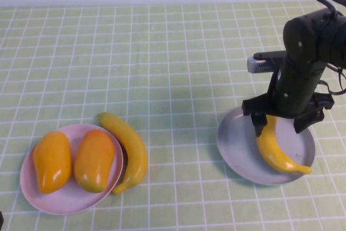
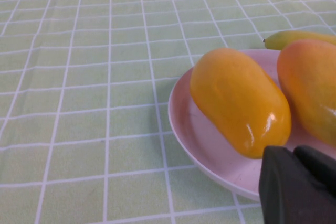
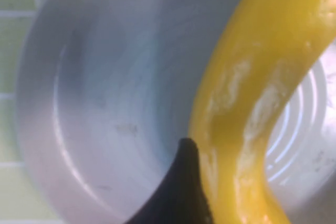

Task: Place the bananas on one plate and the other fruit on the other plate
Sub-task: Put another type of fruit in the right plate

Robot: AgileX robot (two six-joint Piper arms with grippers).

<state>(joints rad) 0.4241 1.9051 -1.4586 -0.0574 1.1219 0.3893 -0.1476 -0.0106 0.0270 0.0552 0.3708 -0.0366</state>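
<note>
One banana (image 1: 275, 147) lies on the grey-blue plate (image 1: 238, 144) at the right. My right gripper (image 1: 279, 126) hangs low over it, open, with a finger on each side of the banana's upper end. In the right wrist view one dark finger (image 3: 185, 182) sits against the banana (image 3: 252, 103) on the plate (image 3: 105, 103). The second banana (image 1: 130, 150) lies on the cloth against the rim of the pink plate (image 1: 70, 201). Two mangoes (image 1: 52, 162) (image 1: 94, 159) lie on that plate. My left gripper (image 2: 294, 153) is shut and empty, off the pink plate, to its front left.
A green checked cloth (image 1: 162, 68) covers the table. The two plates stand far apart, left and right, near the front edge. The right arm's dark body (image 1: 308, 52) rises over the back of the grey-blue plate.
</note>
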